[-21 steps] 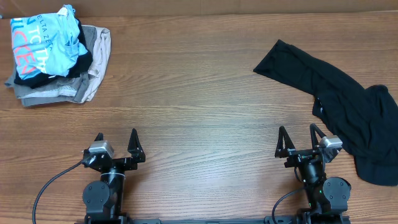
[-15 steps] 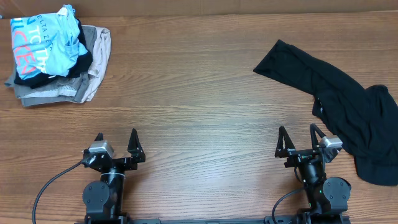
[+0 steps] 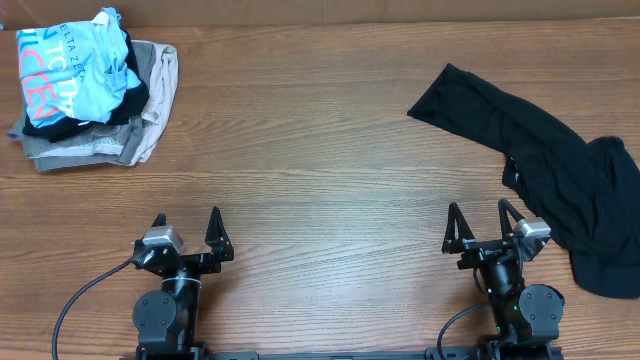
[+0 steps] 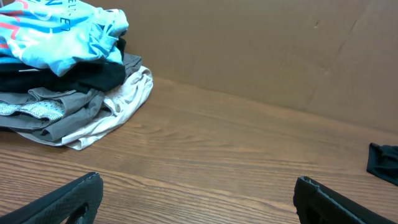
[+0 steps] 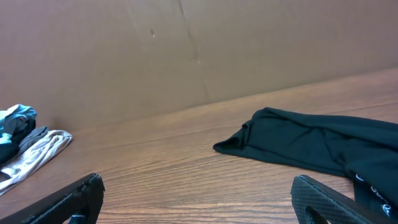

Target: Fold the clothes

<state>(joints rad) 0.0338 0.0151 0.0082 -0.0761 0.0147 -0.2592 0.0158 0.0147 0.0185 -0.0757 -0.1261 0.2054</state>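
Note:
The clothes (image 3: 560,170), one black garment, lie crumpled on the right side of the wooden table, stretching from the far middle-right down to the near right edge; a small white mark shows near its middle. In the right wrist view the clothes (image 5: 317,146) lie ahead and to the right. My right gripper (image 3: 478,228) stands open at the table's near edge, just left of the garment's lower part, holding nothing. My left gripper (image 3: 186,231) stands open near the front left, far from the garment. A dark edge of the clothes (image 4: 382,163) shows at the far right of the left wrist view.
A pile of other garments (image 3: 85,90) sits at the far left corner: a light blue lettered shirt on top of black, grey and beige pieces. The same pile (image 4: 62,74) fills the upper left of the left wrist view. A brown cardboard wall (image 5: 186,50) backs the table.

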